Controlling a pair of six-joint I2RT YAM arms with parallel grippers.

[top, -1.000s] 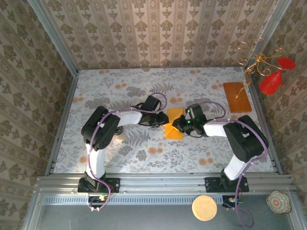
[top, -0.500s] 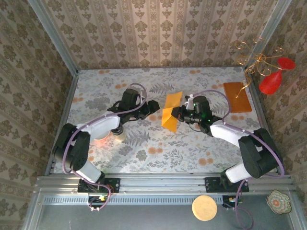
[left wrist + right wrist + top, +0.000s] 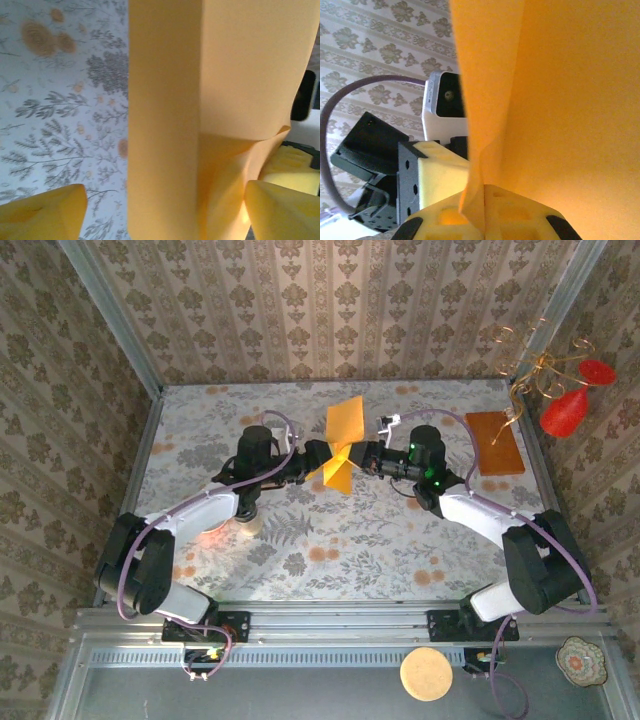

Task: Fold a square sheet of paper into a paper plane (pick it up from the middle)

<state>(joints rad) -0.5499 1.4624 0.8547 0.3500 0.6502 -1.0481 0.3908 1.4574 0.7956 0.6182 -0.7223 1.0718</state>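
One sheet, two pincers
Your right gripper [image 3: 363, 456] clamps the square sheet of paper [image 3: 345, 422]; left gripper [image 3: 322, 458] gapes astride it.

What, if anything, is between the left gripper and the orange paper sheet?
Nothing visible is in the way. The left gripper is open, with its fingers on either side of the orange sheet. The right gripper pinches the sheet from the opposite side.

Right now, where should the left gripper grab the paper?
Probably the creased middle strip of the paper, coming from the left, opposite the right gripper that pinches its other side. That strip sits between the fingers of the open left gripper, while the flaps beyond it splay out.
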